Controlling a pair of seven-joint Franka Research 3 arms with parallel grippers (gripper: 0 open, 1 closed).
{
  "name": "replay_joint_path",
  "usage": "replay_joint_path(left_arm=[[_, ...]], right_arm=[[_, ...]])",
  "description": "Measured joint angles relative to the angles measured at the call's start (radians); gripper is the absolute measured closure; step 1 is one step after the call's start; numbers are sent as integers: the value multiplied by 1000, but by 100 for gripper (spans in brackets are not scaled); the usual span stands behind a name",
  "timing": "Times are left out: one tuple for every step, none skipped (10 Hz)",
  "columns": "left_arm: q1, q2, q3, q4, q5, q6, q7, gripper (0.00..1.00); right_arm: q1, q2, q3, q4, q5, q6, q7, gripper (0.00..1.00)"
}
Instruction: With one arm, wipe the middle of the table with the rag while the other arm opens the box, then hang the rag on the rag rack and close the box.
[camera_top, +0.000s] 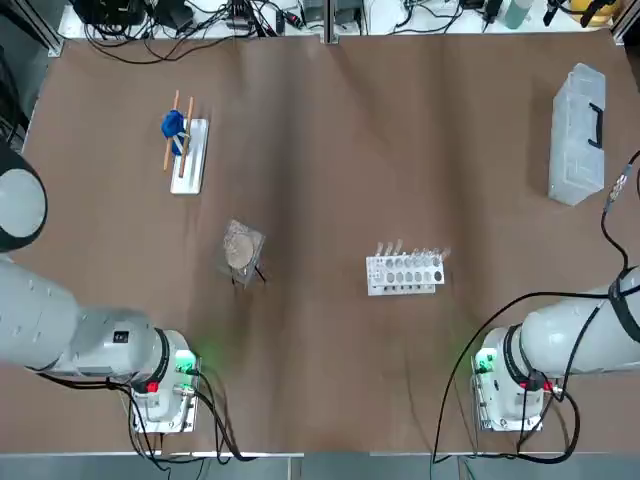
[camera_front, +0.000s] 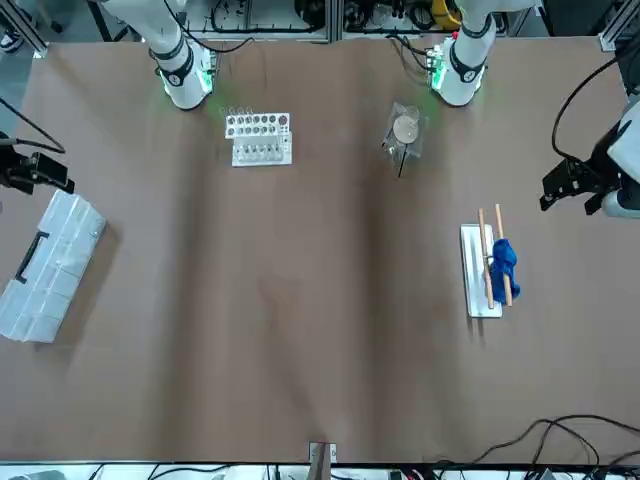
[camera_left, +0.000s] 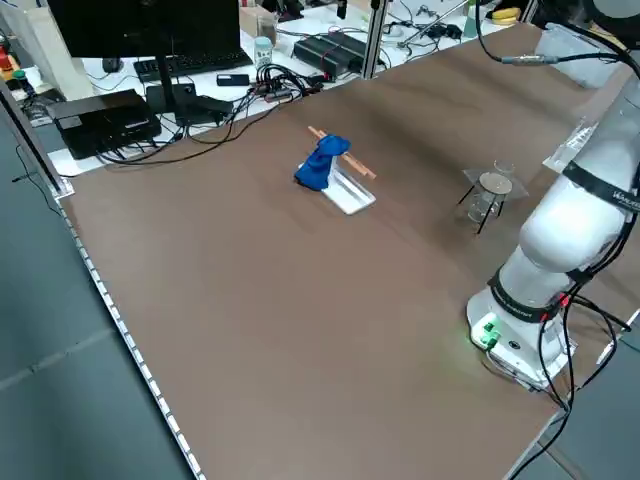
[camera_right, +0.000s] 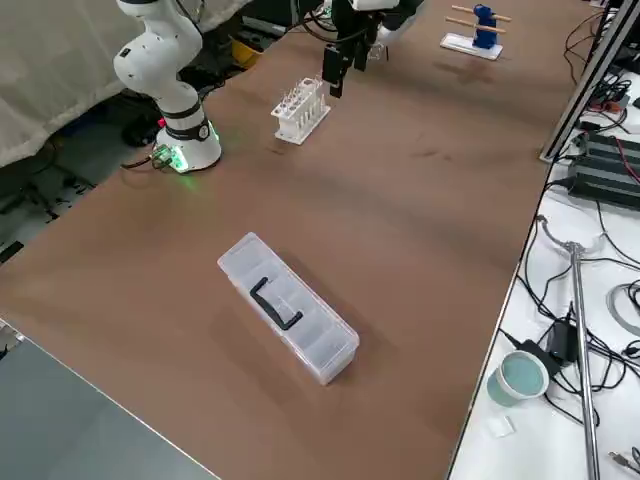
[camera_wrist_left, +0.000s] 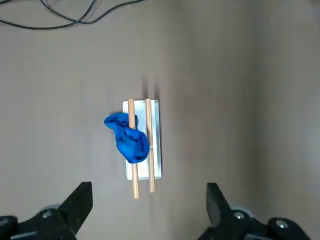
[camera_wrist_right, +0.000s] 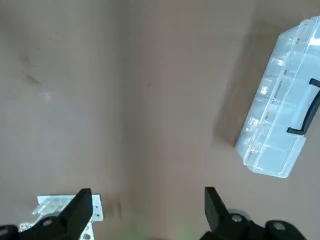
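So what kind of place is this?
It's probably a robot lab: two robot arms are fixed to a big brown table, and black cables and a computer screen sit behind it.

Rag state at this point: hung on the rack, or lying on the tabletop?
Hung. The bunched rag drapes over a wooden rod of the rag rack, with no gripper on it.

White holed tube rack, brownish disc.

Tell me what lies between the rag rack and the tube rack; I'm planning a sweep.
The bagged round disc lies between rag rack and tube rack, the top view shows.
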Motion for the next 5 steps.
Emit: replay_joint_path(left_arm=[[-1,0,-2,0,0,0,-2,0],[-1,0,-2,0,0,-2,-16,0],[0,0,-2,0,1,-4,-24,0],[0,0,-2,0,1,-11,-24,0],[0,0,-2,2,1,-20,-24,0]], right_arm=[[1,0,-1,-4,0,8,0,1],[1,1,-2,-5,0,11,1,1],[1,1,-5,-6,0,12,1,1],[1,1,-7,-6,0,12,1,1],[1,1,-8,-6,0,12,1,1]])
